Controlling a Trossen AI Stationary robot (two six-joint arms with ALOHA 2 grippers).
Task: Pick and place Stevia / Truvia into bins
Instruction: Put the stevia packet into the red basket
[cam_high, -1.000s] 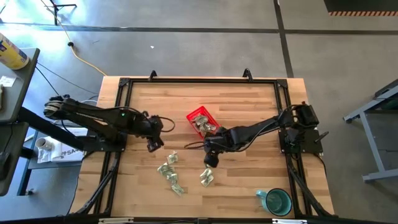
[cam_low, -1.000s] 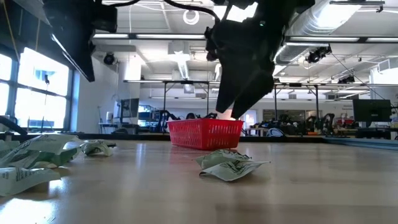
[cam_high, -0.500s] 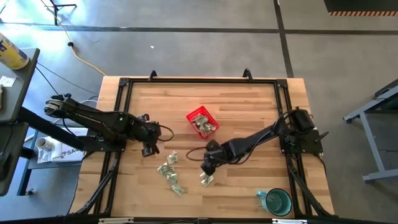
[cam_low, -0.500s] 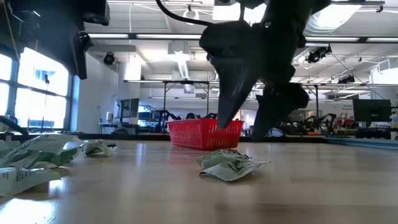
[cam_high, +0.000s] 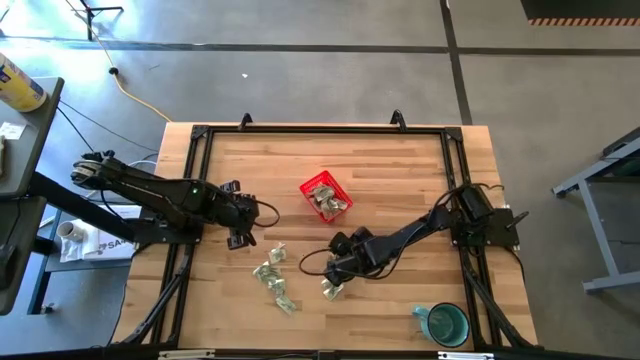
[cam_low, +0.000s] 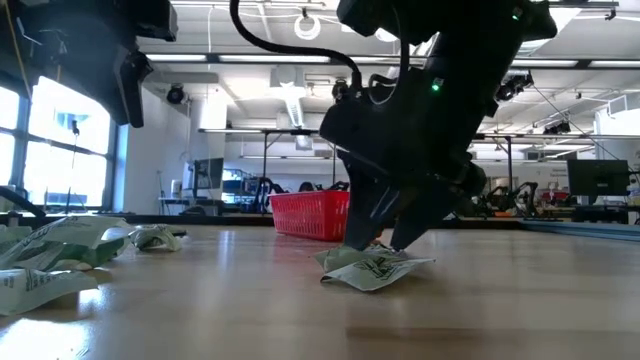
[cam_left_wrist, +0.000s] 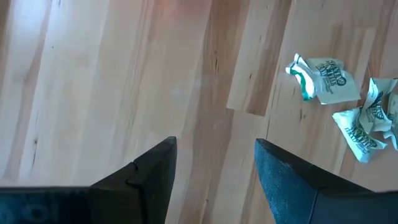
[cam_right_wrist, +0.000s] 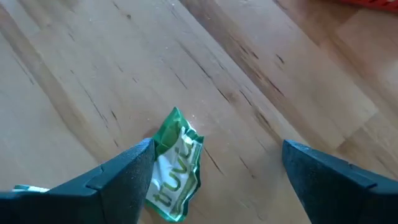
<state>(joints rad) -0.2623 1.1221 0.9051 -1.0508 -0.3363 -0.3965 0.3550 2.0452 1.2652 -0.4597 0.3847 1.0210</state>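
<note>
Packet (cam_right_wrist: 174, 165) lettering shows between right claw (cam_right_wrist: 217, 180) fingers only at wrist.

The pale butcher-block wooden bench (cam_high: 400, 175) looks smooth with a soft sheen. Crumpled green-and-white paper sweetener packets (cam_right_wrist: 177, 165) look matt and creased. The small red plastic mesh basket (cam_low: 315, 213) is perforated.

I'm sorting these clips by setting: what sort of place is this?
Probably a robotics lab or workshop: a wooden table in a black frame on bare concrete floor, with workbenches and exposed ceiling ducts behind.
</note>
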